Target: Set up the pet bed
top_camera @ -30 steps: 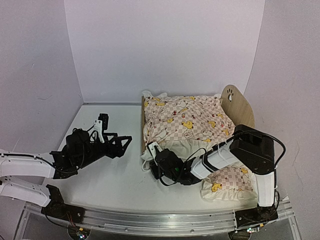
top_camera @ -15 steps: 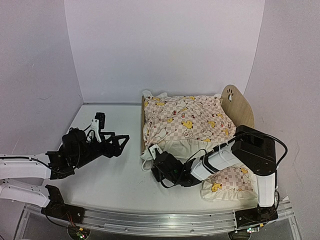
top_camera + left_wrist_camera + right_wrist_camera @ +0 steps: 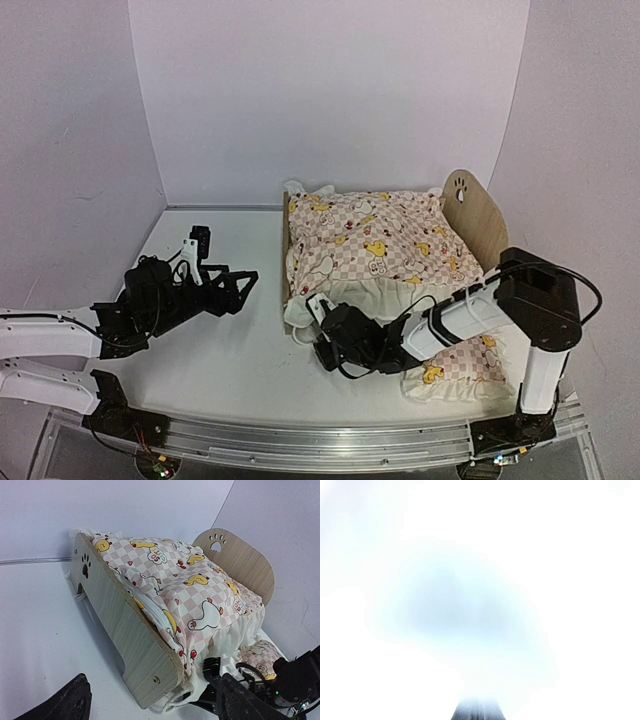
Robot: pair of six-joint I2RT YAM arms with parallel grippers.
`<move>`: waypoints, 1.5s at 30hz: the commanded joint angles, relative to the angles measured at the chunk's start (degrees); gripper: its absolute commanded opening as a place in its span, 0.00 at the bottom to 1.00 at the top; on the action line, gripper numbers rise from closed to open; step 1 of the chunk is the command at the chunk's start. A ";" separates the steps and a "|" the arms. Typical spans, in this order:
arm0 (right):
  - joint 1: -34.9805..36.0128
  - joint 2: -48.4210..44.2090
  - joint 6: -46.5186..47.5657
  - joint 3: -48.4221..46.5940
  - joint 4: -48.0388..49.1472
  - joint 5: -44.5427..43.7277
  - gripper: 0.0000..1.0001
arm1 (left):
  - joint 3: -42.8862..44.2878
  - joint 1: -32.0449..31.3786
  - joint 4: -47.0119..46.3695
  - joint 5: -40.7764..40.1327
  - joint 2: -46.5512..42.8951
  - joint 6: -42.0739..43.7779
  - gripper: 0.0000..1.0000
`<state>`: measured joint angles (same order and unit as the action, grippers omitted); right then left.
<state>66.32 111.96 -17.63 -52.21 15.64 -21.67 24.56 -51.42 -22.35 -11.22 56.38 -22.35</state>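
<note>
On my far left, the left gripper (image 3: 222,268) hangs over bare worktop (image 3: 230,350) with its jaws spread wide and nothing between them. I read it as parked there so its wrist camera looks along the bed. The pet bed (image 3: 478,218) stands right of centre toward the back wall. Its low footboard faces the left arm and its rounded, paw-cut headboard faces the right wall. It is well apart from the left gripper, with open worktop between them. The quilt (image 3: 375,245) is draped over the frame, and its white frill spills over the near side rail down to the worktop. The striped base is therefore hidden, and I judge the bedding only roughly laid. At the bed's near left corner, the right gripper (image 3: 314,310) sits low with its jaws fully closed, apparently pinching that hanging frill. The right wrist view is washed out white, which fits cloth pressed against the lens. The bed frame is just beyond this gripper and slightly to its right, close enough that a tug on the frill could drag the frame. Further right, the pillow (image 3: 455,365) lies on the worktop beside the bed, under the right forearm and not yet at the headboard.
</note>
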 commanded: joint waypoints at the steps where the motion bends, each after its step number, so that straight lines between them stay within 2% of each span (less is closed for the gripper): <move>1: 0.72 -8.27 -6.17 1.59 -2.70 11.30 0.00 | 1.66 0.23 -0.17 -0.10 0.07 0.40 0.87; 5: 0.73 -10.36 -10.05 3.17 -3.64 18.42 0.00 | 3.12 0.27 0.10 3.01 2.99 0.38 0.86; 7: 0.74 -11.17 -10.41 3.67 -3.98 18.44 0.00 | 3.39 0.26 0.24 4.93 4.13 0.10 0.84; 10: 0.73 -12.43 -9.82 3.09 -7.98 13.95 0.00 | 3.35 0.27 0.65 7.89 5.91 -1.12 0.80; 11: 0.74 -13.21 -9.12 3.53 -8.06 13.23 0.03 | 3.12 0.27 0.74 9.03 6.48 -1.73 0.76; 12: 0.71 -13.66 -8.51 4.01 -7.70 12.82 0.11 | 2.76 0.23 0.73 9.92 6.96 -2.60 0.73; 14: 0.74 -13.40 -6.29 4.01 -6.43 11.51 0.17 | 1.60 0.24 0.66 10.85 7.82 -4.36 0.71; 18: 0.74 -11.31 -5.57 5.61 0.49 0.82 0.20 | 0.57 0.26 0.45 10.99 10.25 -6.16 0.65; 20: 0.74 -11.93 -5.50 9.38 8.75 -0.33 0.30 | 1.12 -0.44 -0.45 14.07 12.15 -6.47 0.69; 21: 0.72 -11.44 -5.26 11.28 13.78 -0.89 0.32 | 1.30 -0.70 -0.84 14.27 13.09 -6.64 0.71; 25: 0.71 -5.87 -1.86 12.89 26.11 -2.09 0.29 | 1.18 -0.88 -3.15 13.79 15.55 -8.18 0.72; 27: 0.74 -2.67 -0.27 11.22 27.98 -3.21 0.25 | 1.05 -0.89 -3.93 13.79 15.57 -8.43 0.71; 30: 0.73 1.43 2.17 9.34 30.39 -4.12 0.25 | 0.36 -0.88 -4.09 13.20 13.99 -8.12 0.71; 35: 0.70 6.03 4.43 5.11 30.50 -7.10 0.28 | -1.57 -0.92 -4.02 11.94 9.76 -7.76 0.71; 39: 0.15 7.76 4.75 2.52 30.01 -7.42 0.27 | -2.81 -0.95 -4.01 11.76 7.29 -8.05 0.71; 41: 0.12 5.31 4.70 3.77 29.18 -5.74 0.23 | -3.14 -0.92 -4.01 11.77 6.37 -7.98 0.71; 45: 0.12 1.39 3.82 5.65 28.06 -5.84 0.25 | -3.37 -0.87 -4.02 11.87 5.15 -7.78 0.71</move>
<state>66.78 118.26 -13.72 -47.03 42.52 -26.59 21.41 -52.18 -23.59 1.34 63.44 -30.11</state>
